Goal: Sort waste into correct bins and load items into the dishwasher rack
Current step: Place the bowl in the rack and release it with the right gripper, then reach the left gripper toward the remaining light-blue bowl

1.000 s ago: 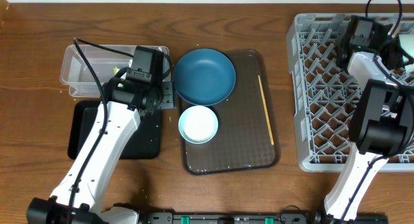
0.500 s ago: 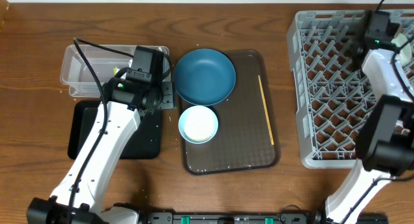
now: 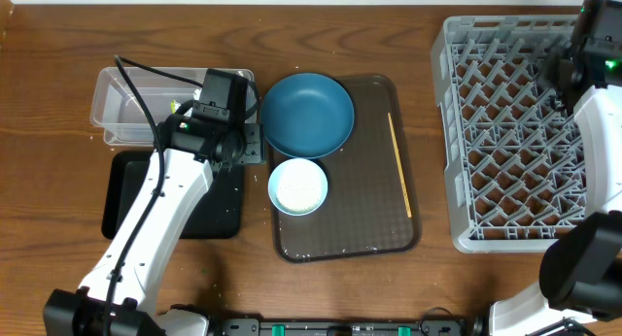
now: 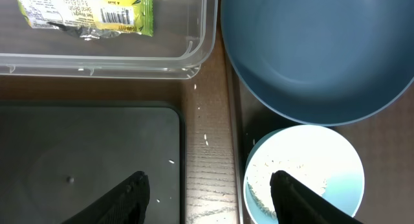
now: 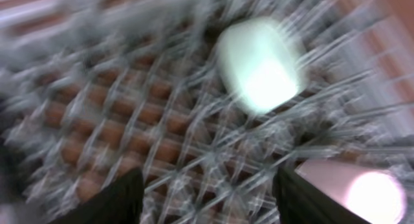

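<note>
1. On the right side of the tabletop stands the dishwasher rack, pegs upright so dishes can lean between them. The right wrist view is badly smeared. It shows a pale green shape, probably the mint-green bowl, and a pink blur, likely the pink cup, both among the pegs. The right gripper hangs over them, fingers apart and nothing between.
2. At the centre, the brown serving tray gathers the items not yet loaded.
3. At the left, the black tray and clear tub sit side by side, 1 bin per kind of waste.
4. The dark blue plate rests on the serving tray's far left corner, its rim reaching toward the tub.
5. The white bowl sits just in front of the plate. Grains cling inside it, so I judge it needs emptying before loading.
6. The left gripper hovers between the black tray and the bowl, fingers spread and empty, well placed to take the bowl.
7. The snack wrapper lies inside the tub, sorted.
8. The chopstick lies along the serving tray's right side.
9. Loose rice grains dot the strip of tabletop beside the black tray.
</note>
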Robot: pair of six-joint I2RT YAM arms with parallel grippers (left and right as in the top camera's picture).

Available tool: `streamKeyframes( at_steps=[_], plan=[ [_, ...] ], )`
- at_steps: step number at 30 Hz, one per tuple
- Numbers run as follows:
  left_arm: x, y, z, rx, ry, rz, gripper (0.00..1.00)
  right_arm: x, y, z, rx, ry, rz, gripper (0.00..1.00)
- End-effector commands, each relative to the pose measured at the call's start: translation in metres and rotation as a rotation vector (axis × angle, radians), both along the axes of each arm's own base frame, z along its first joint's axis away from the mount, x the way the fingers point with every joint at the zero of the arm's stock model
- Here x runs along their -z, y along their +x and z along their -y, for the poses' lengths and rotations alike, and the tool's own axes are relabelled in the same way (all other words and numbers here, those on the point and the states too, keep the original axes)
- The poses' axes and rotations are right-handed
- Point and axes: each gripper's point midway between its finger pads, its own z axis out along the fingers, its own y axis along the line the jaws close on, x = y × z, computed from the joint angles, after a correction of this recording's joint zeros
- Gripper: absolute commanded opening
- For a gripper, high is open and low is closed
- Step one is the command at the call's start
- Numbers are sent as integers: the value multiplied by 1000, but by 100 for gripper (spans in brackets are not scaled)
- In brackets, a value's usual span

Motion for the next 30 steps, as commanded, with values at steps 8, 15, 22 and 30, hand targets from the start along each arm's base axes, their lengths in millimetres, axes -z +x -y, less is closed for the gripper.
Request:
streamKeyframes(
  at_steps=[8, 15, 22, 30],
  plan=[
    [4, -6, 23, 58, -90, -35, 63, 21, -26, -95, -254, 341, -133, 70],
    [17, -16, 52, 66, -107, -88, 63, 25, -32, -124, -363, 317, -183, 73],
    [44, -31, 85, 44, -110, -188, 63, 25, -33, -133, -385, 316, -190, 75],
    [76, -42, 126, 88, -98, -241, 62, 25, -32, -133, -386, 315, -187, 77]
  ],
)
